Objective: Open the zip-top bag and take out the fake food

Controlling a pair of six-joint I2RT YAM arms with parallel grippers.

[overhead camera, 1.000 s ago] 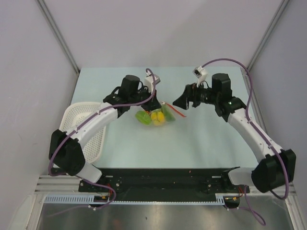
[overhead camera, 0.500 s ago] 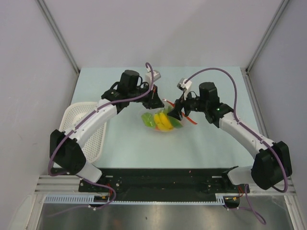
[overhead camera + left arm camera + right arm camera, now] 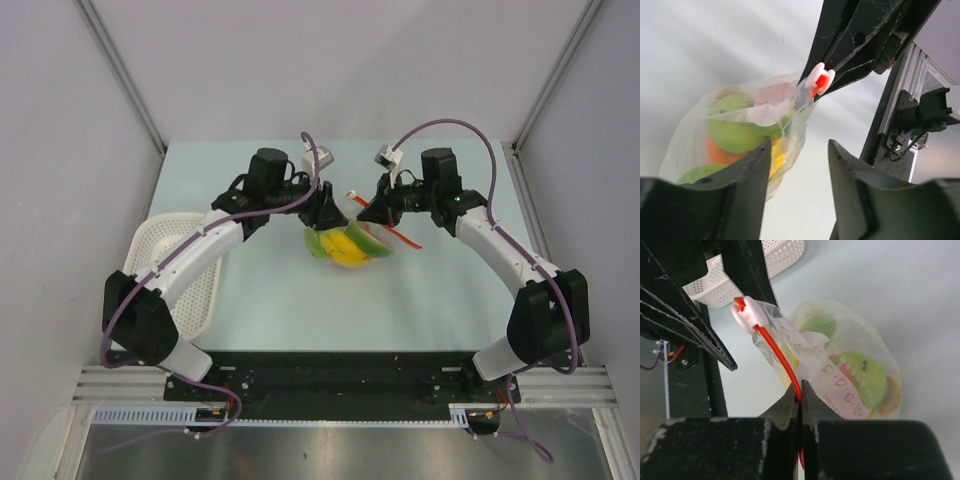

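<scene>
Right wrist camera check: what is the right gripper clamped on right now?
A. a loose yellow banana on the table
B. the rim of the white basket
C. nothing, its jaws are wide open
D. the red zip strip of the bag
D: in the right wrist view the right gripper has its fingers pressed together on the red zip strip that runs along the mouth of the zip-top bag.

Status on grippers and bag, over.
Right gripper shut on zip-top bag at red strip. Left gripper open beside it. Fake food inside bag. White basket well clear.
</scene>
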